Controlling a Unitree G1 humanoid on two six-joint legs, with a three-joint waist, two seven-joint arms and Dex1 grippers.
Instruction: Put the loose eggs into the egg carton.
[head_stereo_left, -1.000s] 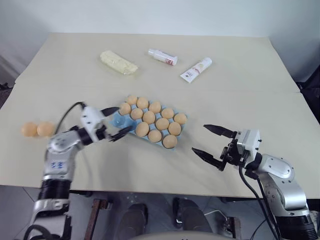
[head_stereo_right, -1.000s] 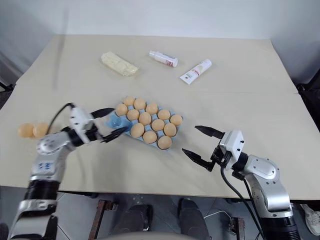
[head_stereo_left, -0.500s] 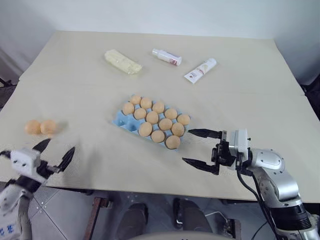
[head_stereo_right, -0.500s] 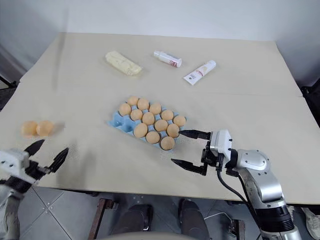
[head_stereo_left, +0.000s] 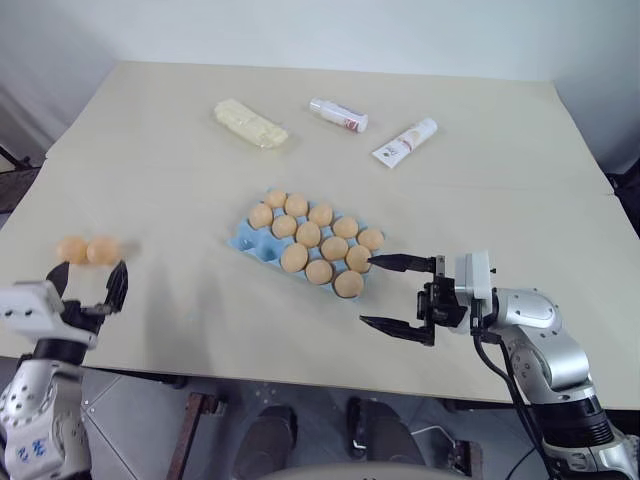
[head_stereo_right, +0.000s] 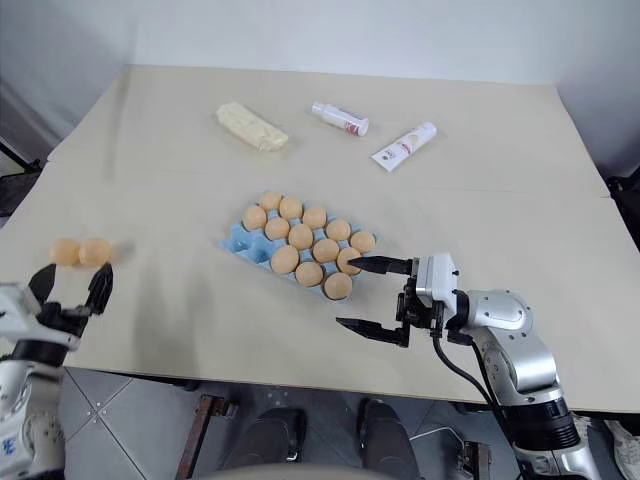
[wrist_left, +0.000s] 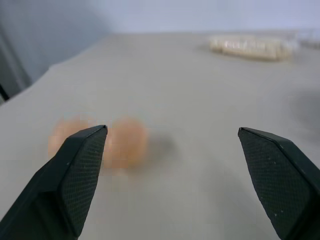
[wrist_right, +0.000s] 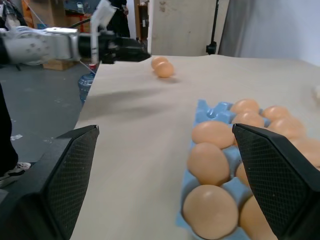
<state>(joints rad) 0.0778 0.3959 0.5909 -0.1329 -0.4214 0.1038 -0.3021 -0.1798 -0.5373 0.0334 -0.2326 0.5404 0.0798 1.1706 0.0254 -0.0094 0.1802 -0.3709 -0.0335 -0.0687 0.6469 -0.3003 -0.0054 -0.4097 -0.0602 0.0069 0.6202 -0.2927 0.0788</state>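
The right wrist view takes in a dim room beyond the table edge, with a person's leg and shoe at its far left, and it also catches the left gripper (wrist_right: 120, 50) reaching in at the upper left. The left wrist view, low over the table (head_stereo_left: 180, 160), brings the two loose eggs (wrist_left: 100, 142) up close, blurred, between its wide-spread fingers (wrist_left: 80, 165). In the left eye view the loose eggs (head_stereo_left: 87, 250) lie touching side by side at the left of the frame, their pair running left to right. The left gripper (head_stereo_left: 88, 282) sits just below them at the table's near edge, open and empty. The egg carton (head_stereo_left: 310, 245), light blue, lies at the centre with its long axis running from upper left down to lower right. It carries thirteen eggs, with bare cups at its left end. The right gripper (head_stereo_left: 398, 294) is at lower right, fingers spread wide and holding nothing, its upper tip just beside the carton's lower-right corner. At the top lie one pale yellow wrapped block (head_stereo_left: 251, 123), one small bottle (head_stereo_left: 338, 115) and one tube (head_stereo_left: 405, 142).
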